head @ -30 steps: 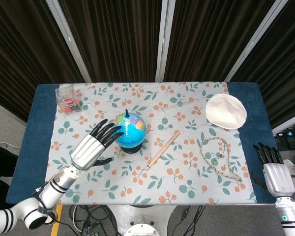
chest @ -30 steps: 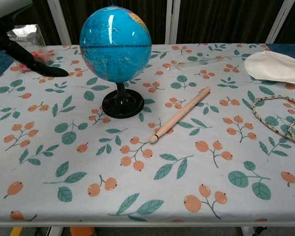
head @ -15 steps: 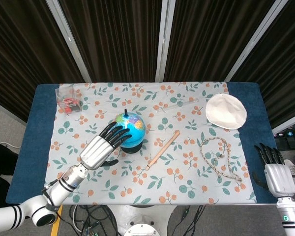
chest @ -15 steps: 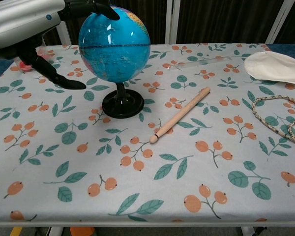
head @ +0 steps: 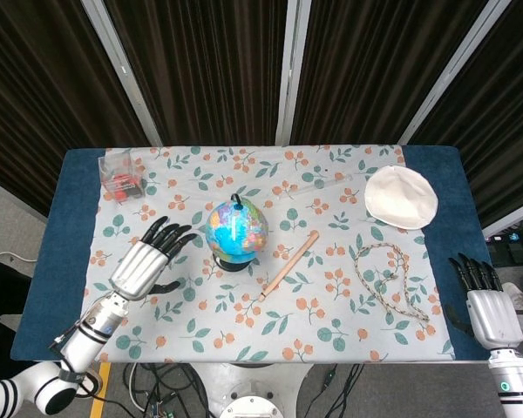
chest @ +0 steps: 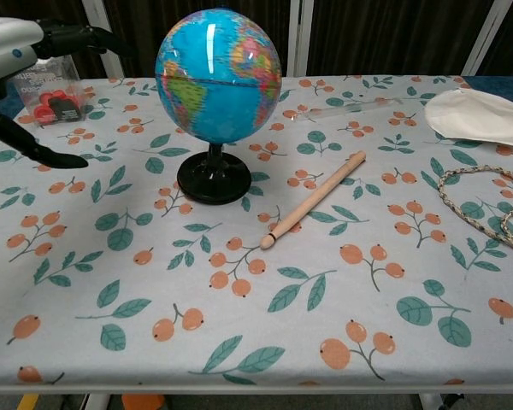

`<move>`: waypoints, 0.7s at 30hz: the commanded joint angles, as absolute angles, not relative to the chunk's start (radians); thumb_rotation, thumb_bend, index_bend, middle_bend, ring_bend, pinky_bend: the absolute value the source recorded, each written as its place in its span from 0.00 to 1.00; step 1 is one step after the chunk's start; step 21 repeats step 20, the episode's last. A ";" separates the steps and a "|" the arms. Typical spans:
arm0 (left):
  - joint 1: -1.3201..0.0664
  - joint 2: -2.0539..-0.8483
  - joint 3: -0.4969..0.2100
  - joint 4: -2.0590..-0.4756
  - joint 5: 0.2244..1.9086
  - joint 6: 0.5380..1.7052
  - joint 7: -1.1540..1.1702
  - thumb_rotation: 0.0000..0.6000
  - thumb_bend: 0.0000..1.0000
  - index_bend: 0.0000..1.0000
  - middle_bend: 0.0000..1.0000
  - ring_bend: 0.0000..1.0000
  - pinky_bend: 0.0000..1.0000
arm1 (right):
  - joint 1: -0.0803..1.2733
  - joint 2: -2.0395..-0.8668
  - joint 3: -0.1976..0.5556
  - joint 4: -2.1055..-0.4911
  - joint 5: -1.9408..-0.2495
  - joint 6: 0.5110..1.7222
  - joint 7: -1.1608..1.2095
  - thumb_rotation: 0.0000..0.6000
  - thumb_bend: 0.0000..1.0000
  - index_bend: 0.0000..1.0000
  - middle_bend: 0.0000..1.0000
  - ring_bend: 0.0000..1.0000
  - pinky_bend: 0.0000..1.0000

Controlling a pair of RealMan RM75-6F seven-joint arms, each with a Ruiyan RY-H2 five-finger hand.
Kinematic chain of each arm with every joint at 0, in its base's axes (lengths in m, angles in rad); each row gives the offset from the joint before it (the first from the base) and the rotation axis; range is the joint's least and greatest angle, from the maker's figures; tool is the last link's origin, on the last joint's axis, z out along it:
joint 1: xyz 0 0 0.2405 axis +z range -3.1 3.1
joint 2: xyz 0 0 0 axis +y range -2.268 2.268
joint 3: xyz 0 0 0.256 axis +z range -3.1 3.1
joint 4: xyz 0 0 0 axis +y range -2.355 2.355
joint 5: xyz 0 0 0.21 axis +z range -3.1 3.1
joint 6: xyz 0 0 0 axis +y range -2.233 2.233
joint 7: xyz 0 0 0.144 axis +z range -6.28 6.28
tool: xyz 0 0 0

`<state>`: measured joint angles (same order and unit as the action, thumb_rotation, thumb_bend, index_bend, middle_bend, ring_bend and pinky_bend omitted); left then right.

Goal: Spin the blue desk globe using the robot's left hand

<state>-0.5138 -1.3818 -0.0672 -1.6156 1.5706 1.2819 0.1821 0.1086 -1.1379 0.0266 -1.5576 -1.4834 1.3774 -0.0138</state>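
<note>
The blue desk globe (head: 236, 232) (chest: 218, 75) stands on its black round base (chest: 212, 181) near the middle of the floral tablecloth, leaning to the right, with green and yellow land facing the chest view. My left hand (head: 145, 259) (chest: 21, 49) hovers to the left of the globe with fingers spread, apart from it and holding nothing. My right hand (head: 484, 300) hovers by the table's near right corner, fingers extended, empty; the chest view does not show it.
A wooden stick (head: 289, 264) (chest: 313, 198) lies right of the globe. A braided rope loop (head: 389, 279) (chest: 483, 202) and a white cloth cap (head: 402, 197) (chest: 479, 116) lie to the right. At the back left stands a clear box with red pieces (head: 123, 175) (chest: 47, 85).
My left hand has pulled back leftward off the globe. The globe has turned, now showing land where plain blue faced before, and its ball leans further right.
</note>
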 commanded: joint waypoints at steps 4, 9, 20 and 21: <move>-0.451 -1.330 -0.053 -1.593 1.534 1.335 0.149 1.00 0.11 0.14 0.11 0.19 0.04 | 0.110 -1.138 0.025 -1.562 -1.487 1.375 -0.019 1.00 0.31 0.00 0.00 0.00 0.00; -0.381 -1.297 -0.030 -1.566 1.513 1.394 0.117 1.00 0.11 0.14 0.11 0.14 0.04 | 0.112 -1.135 0.027 -1.574 -1.488 1.377 -0.024 1.00 0.31 0.00 0.00 0.00 0.00; -0.214 -1.253 0.026 -1.443 1.471 1.510 0.052 1.00 0.11 0.15 0.11 0.06 0.04 | 0.121 -1.141 0.028 -1.601 -1.495 1.373 -0.052 1.00 0.31 0.00 0.00 0.00 0.00; -0.214 -1.253 0.026 -1.443 1.471 1.510 0.052 1.00 0.11 0.15 0.11 0.06 0.04 | 0.121 -1.141 0.028 -1.601 -1.495 1.373 -0.052 1.00 0.31 0.00 0.00 0.00 0.00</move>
